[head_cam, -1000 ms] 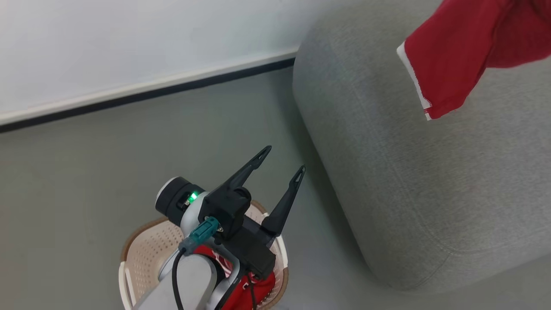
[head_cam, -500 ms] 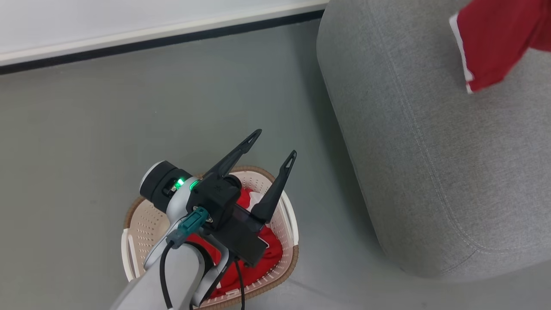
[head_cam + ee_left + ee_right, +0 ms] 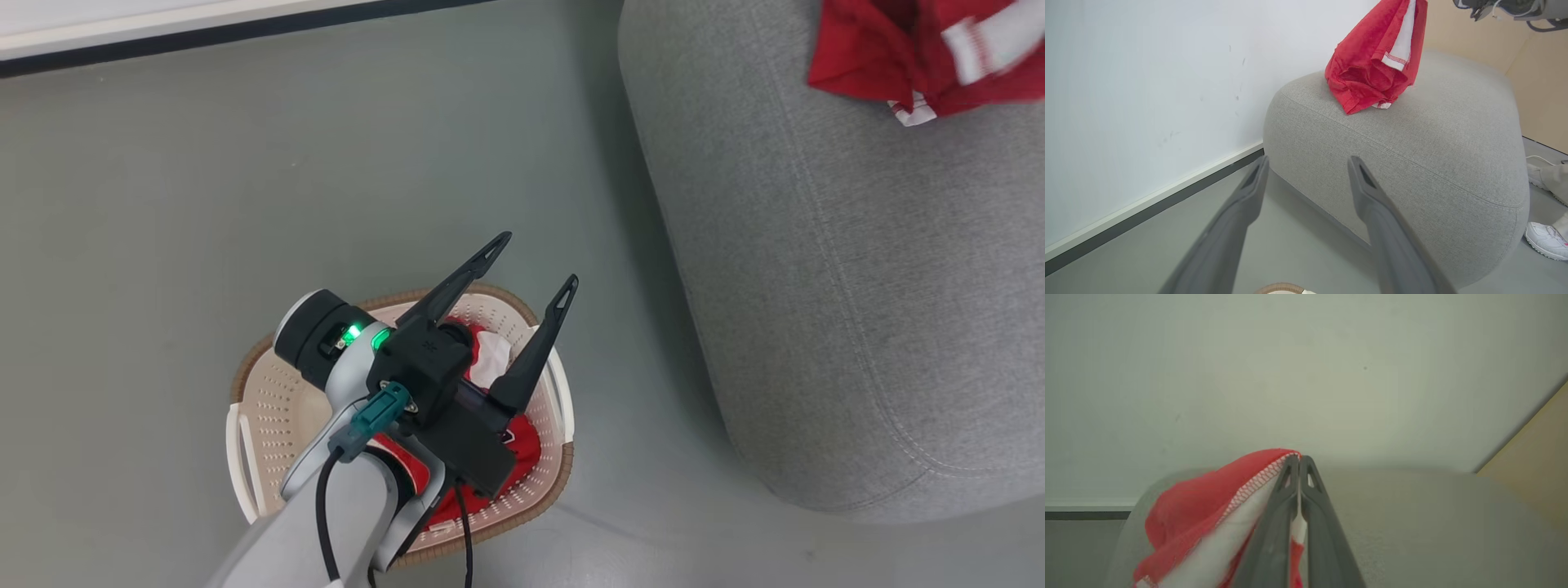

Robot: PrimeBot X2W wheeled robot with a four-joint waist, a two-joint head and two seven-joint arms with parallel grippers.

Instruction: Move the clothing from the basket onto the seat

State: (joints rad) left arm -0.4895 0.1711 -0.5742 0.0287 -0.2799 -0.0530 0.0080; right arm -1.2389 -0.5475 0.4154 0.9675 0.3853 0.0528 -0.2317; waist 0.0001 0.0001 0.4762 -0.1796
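Your right pincer (image 3: 1299,457) pinches a red garment (image 3: 1372,69), held high so its low folds appear to touch the seat (image 3: 816,286); likely set for release. Your left pincer (image 3: 536,260) hangs spread above the basket (image 3: 269,408), which holds red cloth (image 3: 526,445). Grey floor (image 3: 245,163), white wall (image 3: 1147,81).

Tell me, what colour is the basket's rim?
Brown rim on a cream basket; clearest in the head view.

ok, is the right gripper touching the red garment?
Touching. Right wrist view: the right gripper is shut on the red garment, pinching its white band.
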